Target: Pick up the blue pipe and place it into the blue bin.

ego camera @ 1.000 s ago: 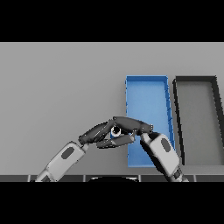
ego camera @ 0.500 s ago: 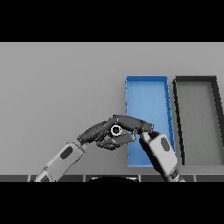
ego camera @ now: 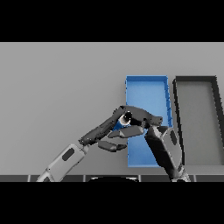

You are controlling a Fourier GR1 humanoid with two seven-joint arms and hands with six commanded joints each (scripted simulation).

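Observation:
The blue pipe (ego camera: pixel 118 127) is lifted off the table at the left edge of the blue bin (ego camera: pixel 146 89), with its open end (ego camera: pixel 127 117) facing up. My left hand (ego camera: pixel 103 132) reaches in from the lower left, its fingers and thumb open, letting go of the pipe. My right hand (ego camera: pixel 146 117) rises from the lower right over the bin's near half. Its fingers and thumb are closed round the pipe, holding it. Most of the pipe's body is hidden between the two hands.
A dark grey bin (ego camera: pixel 196 83) stands right of the blue one, nearly touching it. The grey table (ego camera: pixel 57 87) stretches away to the left and the back. My right forearm (ego camera: pixel 168 153) covers the blue bin's near right corner.
The pipe and my right hand have moved right and away from me, from just left of the blue bin to its left edge. The left hand has stayed about where it was.

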